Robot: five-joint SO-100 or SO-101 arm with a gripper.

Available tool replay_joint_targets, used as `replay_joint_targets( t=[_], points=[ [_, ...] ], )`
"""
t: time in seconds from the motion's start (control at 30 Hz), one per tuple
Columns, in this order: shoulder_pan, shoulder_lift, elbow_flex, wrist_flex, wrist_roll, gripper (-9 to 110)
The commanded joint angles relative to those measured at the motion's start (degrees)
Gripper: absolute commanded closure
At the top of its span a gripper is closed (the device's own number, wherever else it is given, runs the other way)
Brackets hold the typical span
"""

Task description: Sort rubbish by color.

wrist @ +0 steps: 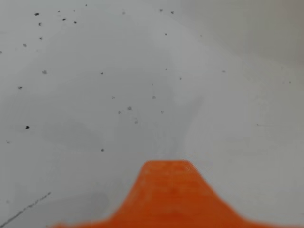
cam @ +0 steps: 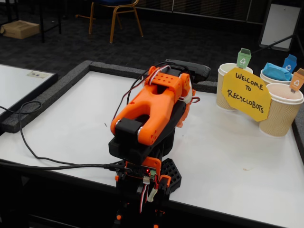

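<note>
The folded plastic robot arm was bright orange over a black base. In the wrist view the orange plastic gripper finger sat over a white table surface peppered with tiny dark specks. Three ribbed beige paper cups wore green, blue and orange tags, light blue crumpled paper filled one, and the yellow eight-sided card sign had black lettering.

Classroom or event hall, dark carpet floor, metal-legged chair, white counter with grey foam edging, handmade yellow sign (demo stand, likely)
</note>
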Motion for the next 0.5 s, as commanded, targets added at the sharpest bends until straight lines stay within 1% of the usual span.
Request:
replay_joint_targets(
  t=[0.0, 0.47],
  points=[
    [0.5, 1.8, -3.7, -0.3, 1.3, 101],
    [-1.0, 1.8, -3.7, -0.4, 0.9, 101]
  ],
)
